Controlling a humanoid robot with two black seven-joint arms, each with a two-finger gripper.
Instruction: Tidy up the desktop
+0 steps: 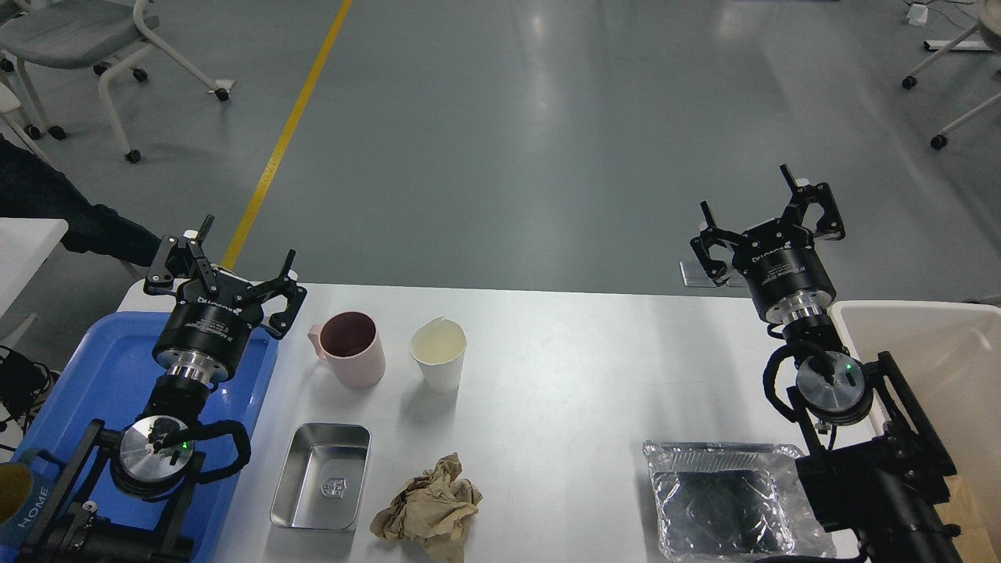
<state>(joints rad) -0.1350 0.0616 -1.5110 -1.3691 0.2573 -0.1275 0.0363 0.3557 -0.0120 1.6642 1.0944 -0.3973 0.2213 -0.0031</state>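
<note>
The white desktop (563, 367) holds a pink mug (349, 349), a white paper cup (439, 353), a small metal tray (321, 476), a crumpled brown paper ball (428, 509) and a clear plastic container (723, 500). My left gripper (244, 249) is open and empty, raised over the desktop's far left corner, left of the pink mug. My right gripper (749, 203) is open and empty, raised above the desktop's far right edge.
A blue plastic tray (86, 383) lies at the left under my left arm. A white bin (946, 352) stands at the right beside my right arm. A small separate table corner (23, 242) is at far left. Chairs stand on the floor beyond.
</note>
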